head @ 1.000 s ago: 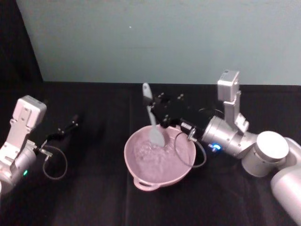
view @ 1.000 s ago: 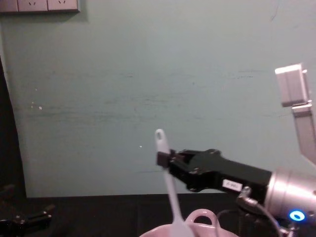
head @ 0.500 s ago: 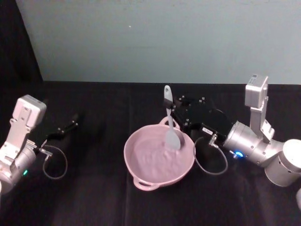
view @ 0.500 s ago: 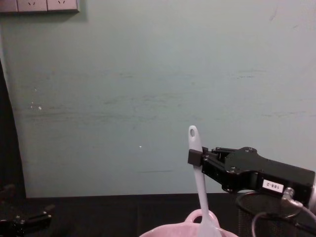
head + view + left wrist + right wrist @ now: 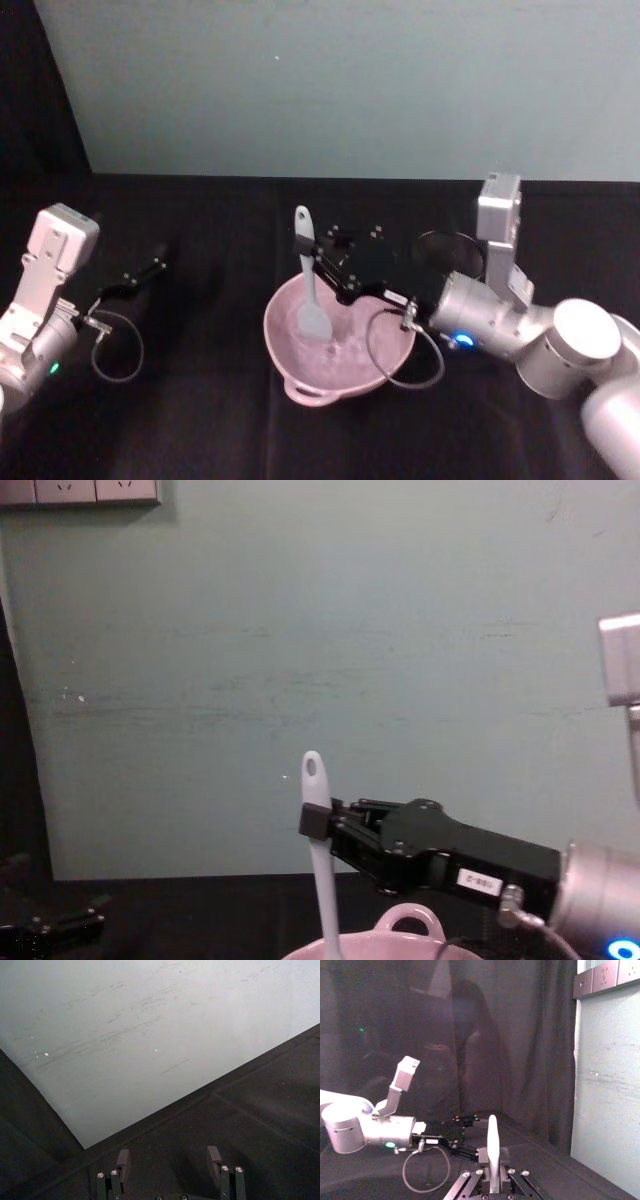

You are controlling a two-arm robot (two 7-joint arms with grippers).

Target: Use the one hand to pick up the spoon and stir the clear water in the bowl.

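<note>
In the head view, the water inside the pale pink glossy bowl is hard for you to make out, and the chest view cuts the bowl off below its rim and loop handle. Your right pincer is clamped on the slim handle of the white plastic spoon near its holed end, holding it almost upright with the flat blade down inside the bowl. Your left pincer hovers over the black desk, fingers apart and holding nothing.
</note>
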